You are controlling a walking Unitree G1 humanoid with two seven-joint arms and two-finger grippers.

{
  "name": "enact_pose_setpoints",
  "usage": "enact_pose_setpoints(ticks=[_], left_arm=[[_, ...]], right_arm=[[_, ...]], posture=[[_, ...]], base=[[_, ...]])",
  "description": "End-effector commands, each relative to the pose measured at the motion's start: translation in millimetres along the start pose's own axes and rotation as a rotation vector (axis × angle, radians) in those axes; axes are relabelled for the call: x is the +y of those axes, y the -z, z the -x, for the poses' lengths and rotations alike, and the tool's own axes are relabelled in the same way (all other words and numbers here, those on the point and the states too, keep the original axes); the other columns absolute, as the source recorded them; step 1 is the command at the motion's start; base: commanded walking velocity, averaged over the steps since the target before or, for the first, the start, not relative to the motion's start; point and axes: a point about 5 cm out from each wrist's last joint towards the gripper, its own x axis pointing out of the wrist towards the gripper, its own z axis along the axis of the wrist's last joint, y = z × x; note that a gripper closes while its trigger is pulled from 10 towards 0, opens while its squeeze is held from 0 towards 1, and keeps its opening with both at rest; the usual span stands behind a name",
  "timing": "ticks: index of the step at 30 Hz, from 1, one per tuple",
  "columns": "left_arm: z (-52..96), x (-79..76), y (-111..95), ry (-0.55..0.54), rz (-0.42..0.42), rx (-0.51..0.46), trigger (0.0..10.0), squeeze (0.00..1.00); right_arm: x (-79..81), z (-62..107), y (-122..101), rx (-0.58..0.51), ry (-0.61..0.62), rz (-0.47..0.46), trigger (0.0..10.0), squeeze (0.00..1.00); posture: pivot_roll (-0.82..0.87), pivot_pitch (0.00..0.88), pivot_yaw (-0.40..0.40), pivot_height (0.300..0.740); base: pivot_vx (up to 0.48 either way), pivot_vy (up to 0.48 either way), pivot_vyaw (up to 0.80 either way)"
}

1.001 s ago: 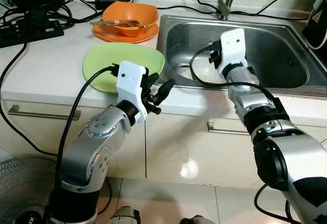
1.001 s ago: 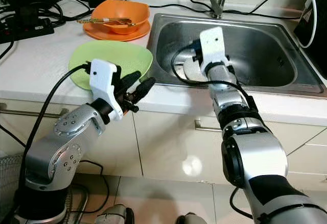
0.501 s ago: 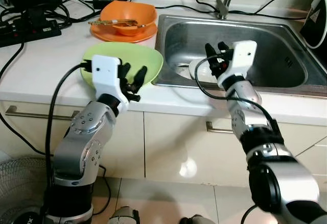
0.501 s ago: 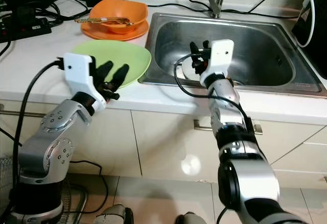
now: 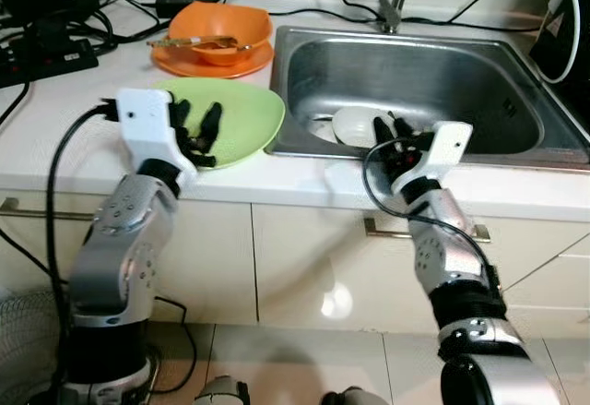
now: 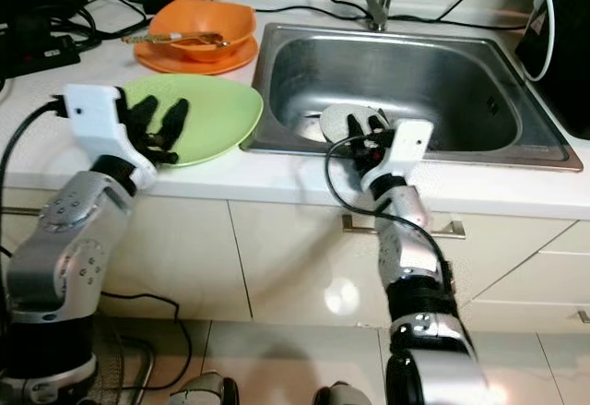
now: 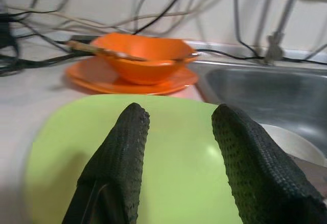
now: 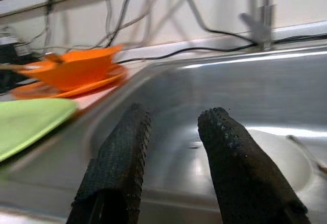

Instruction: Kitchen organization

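**Both arms pulling back toward counter edge**

We are seeing the left gripper [image 5: 195, 125] swinging left, away from the sink [image 5: 479, 59], now over the near part of the green plate [image 5: 244, 119], fingers apart. The right gripper [image 5: 391, 134] is withdrawing from the basin to its front rim, uncovering the white plate [image 5: 355, 124] inside.

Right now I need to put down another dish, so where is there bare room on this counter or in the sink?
Bare counter lies left of the green plate, up to the cables. The sink's right half is bare, beyond the white dish. It is crowded at the back left, around the orange bowl and its plate.
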Motion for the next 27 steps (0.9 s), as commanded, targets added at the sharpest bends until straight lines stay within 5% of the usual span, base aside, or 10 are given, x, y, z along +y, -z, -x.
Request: enact_pose_setpoints(ticks=[1,10,13,27], left_arm=[[-0.9,5.0,-2.3,-0.020,-0.004,-0.006,10.0,0.00],[7.1,29.2,0.9,-0.052,-0.004,0.062,10.0,0.00],[12.1,55.9,1.4,-0.206,0.084,0.087,10.0,0.00],[23.9,58.9,8.8,-0.119,0.259,0.193,10.0,0.00]], right_arm=[[6.5,0.3,4.7,0.035,-0.018,0.007,10.0,0.00],[19.4,-10.5,-2.3,0.039,-0.049,0.008,10.0,0.00],[24.6,-12.4,-3.1,0.039,-0.068,0.001,10.0,0.00],[11.8,-7.6,2.6,0.075,-0.024,0.017,10.0,0.00]], posture=[[0.08,0.093,-0.033,0.718],[0.09,0.080,-0.036,0.718],[0.10,0.076,-0.036,0.718],[0.10,0.077,-0.032,0.718]], base=[[0.000,0.000,0.00],[0.000,0.000,0.00],[0.000,0.000,0.00],[0.000,0.000,0.00]])
